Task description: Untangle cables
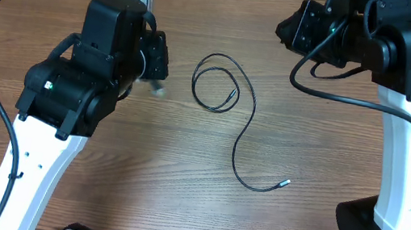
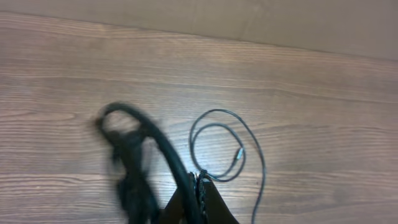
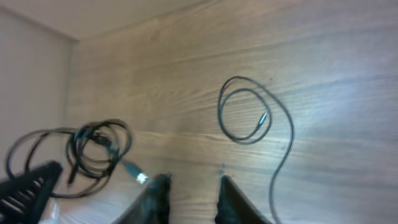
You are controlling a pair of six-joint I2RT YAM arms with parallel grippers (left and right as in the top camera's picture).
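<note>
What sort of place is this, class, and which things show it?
Probably a robotics lab bench: a left arm and right arm mounted at a wood-grain table, and thin black cables to handle.

Found bright, even lighting from above across the wooden table (image 1: pixel 175 208) in all three views. Noted only faint, soft shadows along the loose cable (image 1: pixel 235 154). Recorded that cable sharp in the overhead view. Logged heavy motion blur on the dangling cable bundle (image 2: pixel 130 174) in the left wrist view. Rated the right wrist view soft throughout, with the right gripper (image 3: pixel 189 186) out of focus at the bottom edge and a pale patch at lower left.
</note>
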